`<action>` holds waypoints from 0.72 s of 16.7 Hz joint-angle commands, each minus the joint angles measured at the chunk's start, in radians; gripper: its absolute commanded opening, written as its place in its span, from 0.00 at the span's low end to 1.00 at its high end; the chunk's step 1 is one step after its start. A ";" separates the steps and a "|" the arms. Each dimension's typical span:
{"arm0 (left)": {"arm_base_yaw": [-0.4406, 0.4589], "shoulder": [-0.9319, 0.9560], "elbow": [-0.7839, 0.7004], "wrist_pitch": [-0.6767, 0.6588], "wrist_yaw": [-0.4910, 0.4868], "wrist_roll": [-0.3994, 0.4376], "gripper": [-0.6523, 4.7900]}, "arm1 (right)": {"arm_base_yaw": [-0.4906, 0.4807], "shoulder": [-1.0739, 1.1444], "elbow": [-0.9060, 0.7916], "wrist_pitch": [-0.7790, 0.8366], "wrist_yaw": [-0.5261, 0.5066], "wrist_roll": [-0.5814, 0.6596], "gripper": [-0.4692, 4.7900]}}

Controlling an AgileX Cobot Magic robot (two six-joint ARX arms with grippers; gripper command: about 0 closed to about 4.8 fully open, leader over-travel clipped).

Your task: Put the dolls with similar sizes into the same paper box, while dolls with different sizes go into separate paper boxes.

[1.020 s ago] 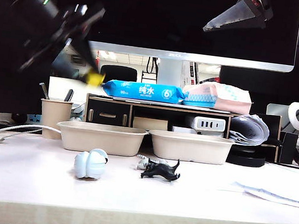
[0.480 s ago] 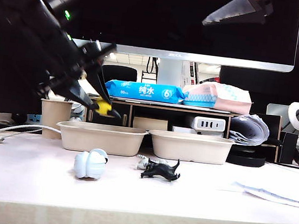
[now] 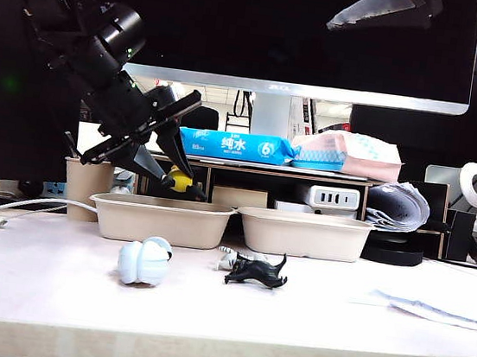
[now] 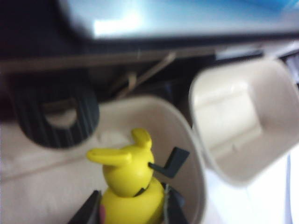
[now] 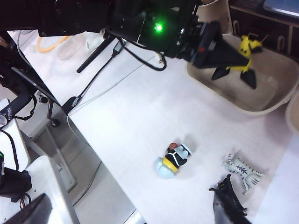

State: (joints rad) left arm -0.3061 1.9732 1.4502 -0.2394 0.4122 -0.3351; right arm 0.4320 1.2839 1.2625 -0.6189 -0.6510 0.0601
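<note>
Exterior low, frontal; wrists overhead, left blurry.

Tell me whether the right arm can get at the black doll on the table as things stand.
Probably yes. The right claw hangs open, high above the table, and the black doll lies in the open beside the striped doll. The left claw, shut on the yellow doll, is over the left box, clear of that path.

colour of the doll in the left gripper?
Yellow doll with black markings, clamped in the left gripper above the left paper box; the left wrist view shows it best.
</note>
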 commanded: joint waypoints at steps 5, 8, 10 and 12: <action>0.002 -0.002 0.006 -0.036 -0.031 0.070 0.92 | 0.001 -0.004 0.002 0.053 -0.005 -0.001 0.98; 0.002 -0.010 0.010 -0.147 0.075 0.065 0.93 | 0.001 -0.004 0.002 0.055 0.002 -0.001 0.98; -0.002 -0.041 0.008 -0.302 0.089 0.085 1.00 | 0.001 -0.003 0.002 0.065 0.002 -0.001 0.98; -0.006 -0.104 0.009 -0.357 0.085 0.122 1.00 | 0.001 -0.003 0.002 0.080 0.001 -0.001 0.98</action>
State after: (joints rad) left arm -0.3099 1.9045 1.4532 -0.5888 0.4919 -0.2321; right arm 0.4320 1.2842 1.2621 -0.5621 -0.6479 0.0601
